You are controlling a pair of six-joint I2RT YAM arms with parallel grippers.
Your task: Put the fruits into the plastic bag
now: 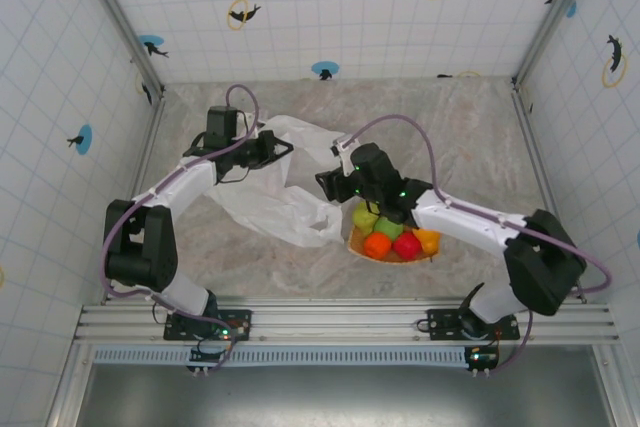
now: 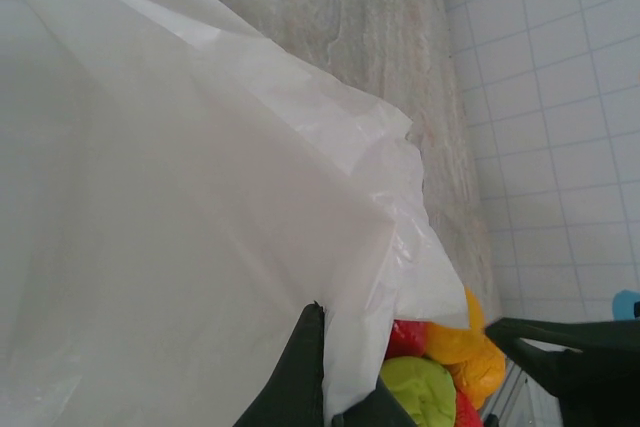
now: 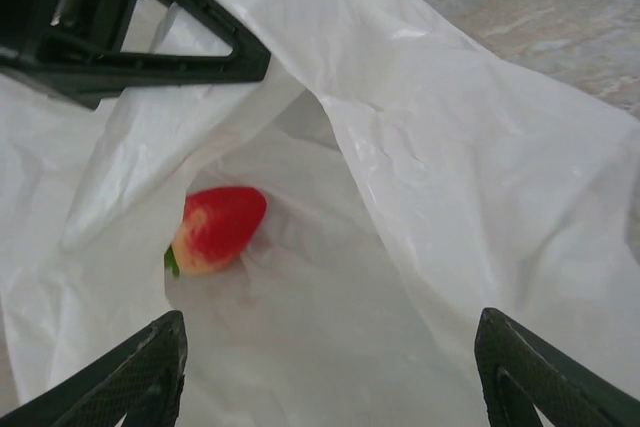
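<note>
The plastic bag (image 1: 278,199) lies crumpled mid-table, its upper edge lifted by my left gripper (image 1: 280,150), which is shut on a fold of it (image 2: 345,357). My right gripper (image 1: 325,183) hangs open at the bag's mouth, nothing between its fingers (image 3: 330,367). Inside the bag rests a red strawberry (image 3: 215,229). Several more fruits sit bunched just right of the bag: two green ones (image 1: 366,216), an orange one (image 1: 377,245), a red one (image 1: 407,245) and a yellow one (image 1: 428,239). In the left wrist view a green fruit (image 2: 420,392) and orange ones (image 2: 470,352) peek out below the bag's edge.
The fruits outside the bag lie in a tan basket near the front edge. Tiled walls enclose the marbled table (image 1: 470,137) on three sides. The left gripper's black frame (image 3: 130,37) crosses the upper left of the right wrist view.
</note>
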